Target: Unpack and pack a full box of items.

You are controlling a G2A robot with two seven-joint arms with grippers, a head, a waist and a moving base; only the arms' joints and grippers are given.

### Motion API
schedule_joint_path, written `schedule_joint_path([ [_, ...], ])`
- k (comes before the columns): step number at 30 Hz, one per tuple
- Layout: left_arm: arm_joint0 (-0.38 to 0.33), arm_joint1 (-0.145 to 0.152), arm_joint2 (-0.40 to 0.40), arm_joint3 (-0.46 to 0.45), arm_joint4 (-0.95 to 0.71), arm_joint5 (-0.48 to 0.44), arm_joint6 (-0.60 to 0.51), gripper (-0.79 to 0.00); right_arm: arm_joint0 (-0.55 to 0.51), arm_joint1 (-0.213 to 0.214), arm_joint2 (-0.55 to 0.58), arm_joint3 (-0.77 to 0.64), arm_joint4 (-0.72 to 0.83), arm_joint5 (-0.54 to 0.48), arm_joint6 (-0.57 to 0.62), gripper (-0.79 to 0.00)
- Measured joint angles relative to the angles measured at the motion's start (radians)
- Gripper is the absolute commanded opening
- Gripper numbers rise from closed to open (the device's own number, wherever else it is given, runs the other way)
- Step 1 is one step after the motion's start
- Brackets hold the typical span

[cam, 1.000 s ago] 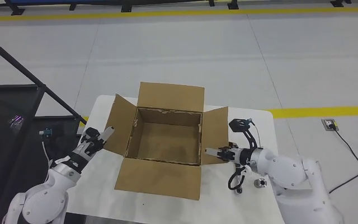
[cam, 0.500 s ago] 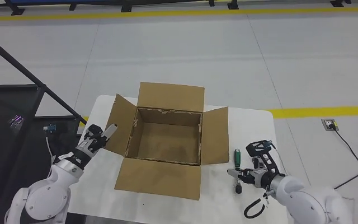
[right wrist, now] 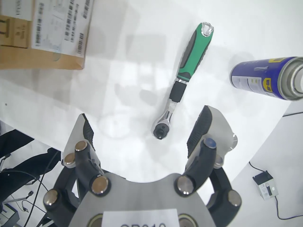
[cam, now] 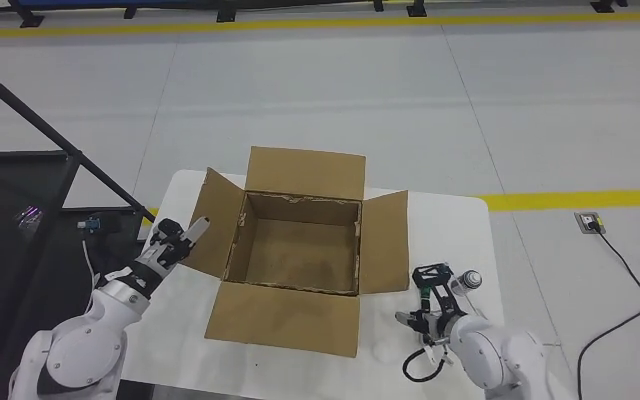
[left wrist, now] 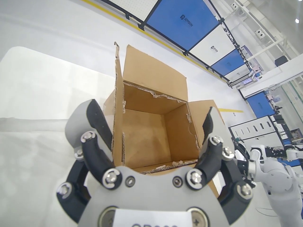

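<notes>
An open cardboard box point(cam: 300, 255) stands mid-table with all flaps out and nothing inside it point(left wrist: 146, 138). My left gripper point(cam: 190, 232) is by the box's left flap; its own view has it open point(left wrist: 152, 109) and facing the box's inside. To the right of the box, at the table's front right, my right gripper point(cam: 425, 312) hangs open point(right wrist: 144, 119) just above a green-handled ratchet point(right wrist: 187, 72) that lies flat on the table. Its fingers are apart from the ratchet's head. A blue spray can point(right wrist: 262, 79) stands beside the ratchet point(cam: 465, 282).
The white table point(cam: 190, 320) has bare room in front of the box and at its left. A black frame point(cam: 40, 200) stands off the table's left side. The table's right edge runs close behind the spray can.
My right arm has drawn back from the box's right flap to the table's front right, above the ratchet. The left arm has barely shifted.
</notes>
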Motion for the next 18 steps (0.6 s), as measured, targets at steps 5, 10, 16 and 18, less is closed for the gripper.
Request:
schedule_joint_path([
  [5,-0.001,0.001,0.000,0.001,0.000,0.000,0.005,0.000,0.035,-0.006,-0.009,0.080,0.028,0.016,-0.036,-0.142],
  [10,0.003,0.002,-0.001,0.004,-0.002,-0.002,0.007,0.000,0.051,-0.009,-0.014,0.125,0.020,0.044,-0.058,-0.139],
  [16,0.004,0.003,0.000,0.006,-0.005,-0.005,0.010,0.000,0.069,-0.013,-0.034,0.154,-0.007,0.070,-0.048,-0.179],
  [18,0.005,0.004,0.000,0.007,-0.006,-0.008,0.012,0.000,0.082,-0.015,-0.041,0.174,-0.016,0.080,-0.040,-0.222],
])
